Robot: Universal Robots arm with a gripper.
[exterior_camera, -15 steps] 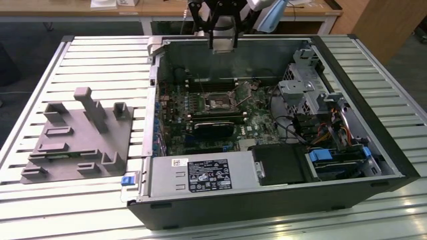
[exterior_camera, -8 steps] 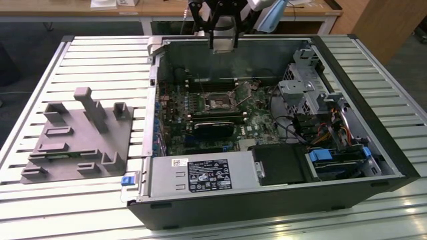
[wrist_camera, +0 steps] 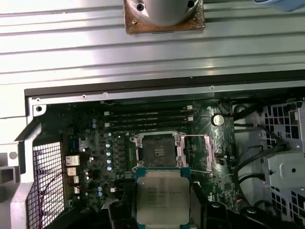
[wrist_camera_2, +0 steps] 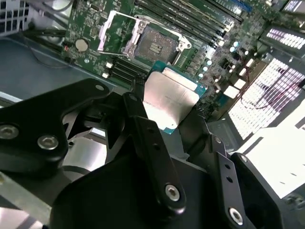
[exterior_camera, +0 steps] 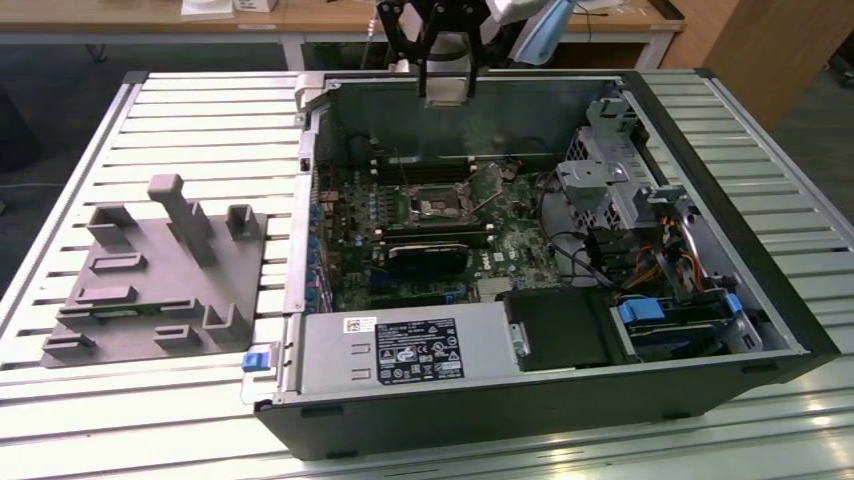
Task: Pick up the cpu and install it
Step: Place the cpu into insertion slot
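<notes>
The cpu [wrist_camera_2: 169, 98] is a flat silver square with a green rim, and my gripper [wrist_camera_2: 167, 112] is shut on it, one black finger on each side edge. In the first wrist view the cpu [wrist_camera: 162, 195] hangs level, well above and short of the open black socket [wrist_camera: 157, 152] on the motherboard. That socket [wrist_camera_2: 152, 47] has its metal frame flipped back. In the exterior view my gripper [exterior_camera: 447, 88] hangs high over the rear wall of the open computer case [exterior_camera: 721, 170], well above the socket [exterior_camera: 438, 207].
A grey fixture block [exterior_camera: 147, 280] with upright posts lies on the slatted table [exterior_camera: 200, 120] at the exterior view's left. Inside the case are memory sticks [wrist_camera: 147, 117], cables [exterior_camera: 601, 255], a drive cage [exterior_camera: 607, 175] and the power supply [exterior_camera: 400, 350].
</notes>
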